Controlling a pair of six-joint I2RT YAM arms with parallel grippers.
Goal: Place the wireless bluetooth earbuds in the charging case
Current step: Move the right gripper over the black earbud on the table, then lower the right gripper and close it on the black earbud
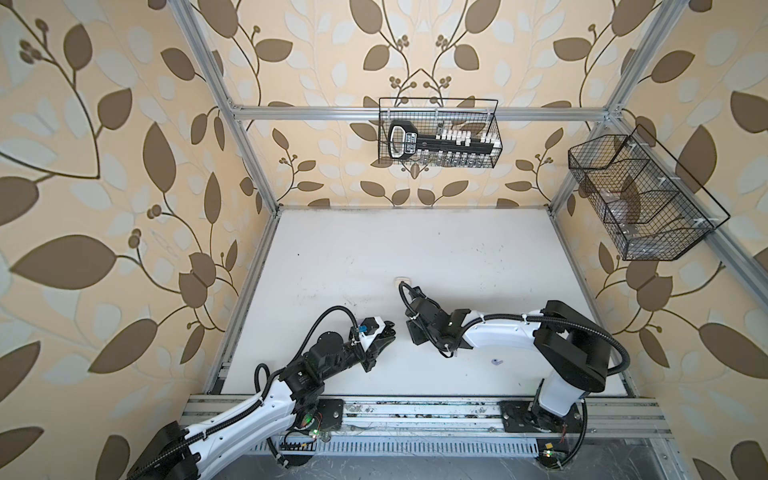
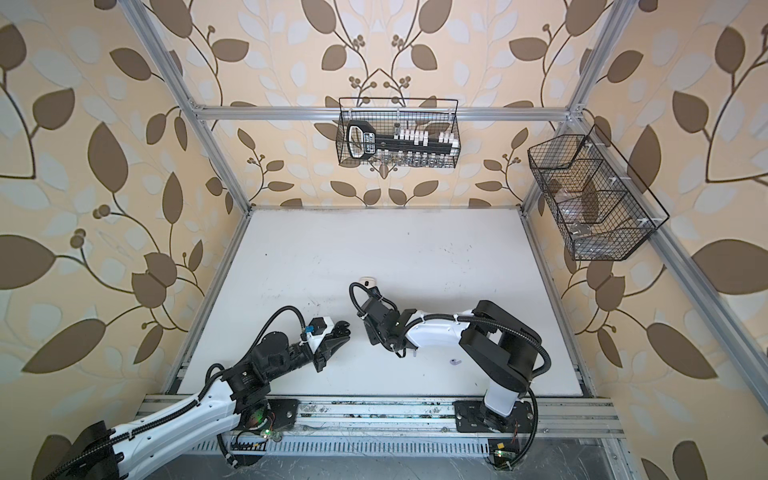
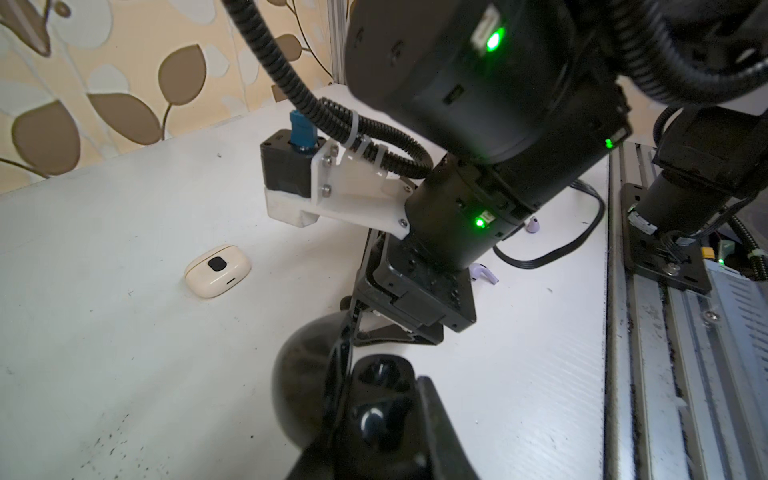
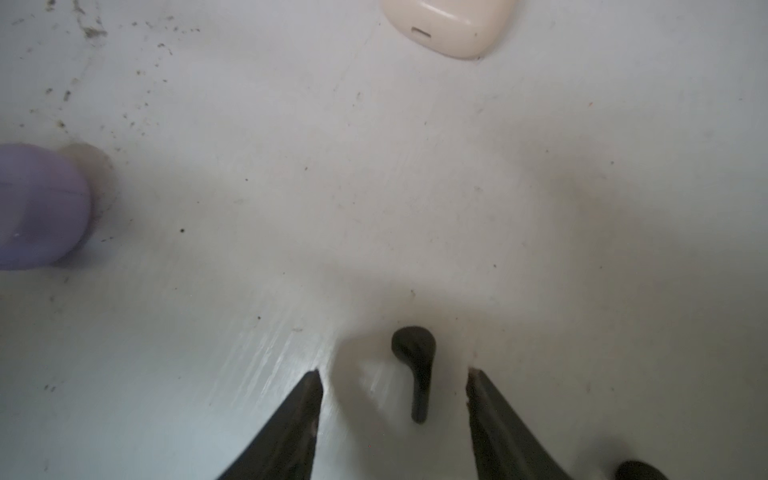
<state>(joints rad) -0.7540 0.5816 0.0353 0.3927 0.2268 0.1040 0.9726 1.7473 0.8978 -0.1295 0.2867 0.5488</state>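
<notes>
A black earbud (image 4: 413,365) lies flat on the desk (image 4: 374,187) between the spread fingertips of my right gripper (image 4: 395,372), touching neither, with its stem pointing back toward my wrist. Ahead of it a cream case (image 4: 446,25) lies closed and flat. A lavender case (image 4: 37,205), blurred, sits well off to one side. A lavender earbud (image 1: 497,362) lies alone near the desk's front edge. My clamped left gripper (image 1: 386,328) holds a glossy black case (image 3: 303,374), lid open.
</notes>
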